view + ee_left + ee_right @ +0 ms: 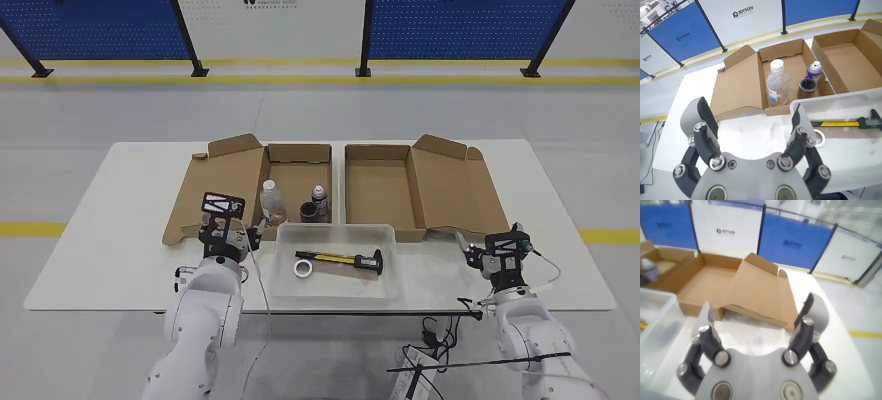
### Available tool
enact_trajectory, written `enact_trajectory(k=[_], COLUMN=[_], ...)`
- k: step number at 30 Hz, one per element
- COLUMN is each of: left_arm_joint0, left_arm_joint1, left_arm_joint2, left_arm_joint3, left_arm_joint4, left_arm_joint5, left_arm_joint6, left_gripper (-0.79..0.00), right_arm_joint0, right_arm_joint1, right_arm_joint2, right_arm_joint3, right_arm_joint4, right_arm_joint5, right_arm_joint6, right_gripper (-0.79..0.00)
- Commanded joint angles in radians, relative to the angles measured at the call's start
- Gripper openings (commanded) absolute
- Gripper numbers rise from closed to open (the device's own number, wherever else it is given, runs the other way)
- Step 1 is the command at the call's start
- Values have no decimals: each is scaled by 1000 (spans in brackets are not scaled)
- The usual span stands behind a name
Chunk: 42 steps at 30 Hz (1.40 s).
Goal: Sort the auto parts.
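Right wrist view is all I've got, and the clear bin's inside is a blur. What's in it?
Observer: A digital caliper and a white ring lie flat in the bin.
Operator: And the far cardboard box, where I can just make out a bottle?
Observer: That clear bottle shares the cardboard box with a spray can and a dark metal sleeve, all three upright.

My left gripper [750, 106] has a silver body, black links, round steel screws and black ribbed pads [707, 113]. My right gripper [758, 302] is built the same. My arms [205, 318] are white.
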State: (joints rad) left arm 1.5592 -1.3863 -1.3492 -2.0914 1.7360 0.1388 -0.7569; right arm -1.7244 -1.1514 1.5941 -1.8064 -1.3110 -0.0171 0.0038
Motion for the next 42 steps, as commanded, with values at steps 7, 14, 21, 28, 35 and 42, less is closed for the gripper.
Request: enact_trajectory(k=[7, 14, 21, 28, 35, 42], left_arm_joint0=[0, 0, 9, 71, 127, 138], left_arm_joint1=[0, 0, 1, 10, 20, 26], left_arm_joint2=[0, 0, -8, -83, -162, -225], left_arm_joint3=[0, 0, 6, -33, -76, -91], left_arm_joint4=[0, 0, -4, -25, -33, -32], left_arm_joint5=[0, 0, -14, -64, -134, -170], left_arm_joint6=[0, 0, 22, 54, 59, 61], left_gripper=[0, 0, 0, 0, 0, 0], right_arm_joint0=[-36, -85, -123, -101, -23, 96], right_arm_joint1=[2, 6, 14, 11, -2, -28], right_arm_joint2=[-23, -47, -87, -166, -303, -447], right_arm_joint3=[-98, -243, -359, -354, -328, -247], right_arm_joint4=[10, -20, -34, -28, -61, -69], right_arm_joint5=[-138, -210, -357, -360, -293, -165], right_arm_joint6=[31, 142, 293, 363, 423, 504], right_gripper=[0, 0, 0, 0, 0, 0])
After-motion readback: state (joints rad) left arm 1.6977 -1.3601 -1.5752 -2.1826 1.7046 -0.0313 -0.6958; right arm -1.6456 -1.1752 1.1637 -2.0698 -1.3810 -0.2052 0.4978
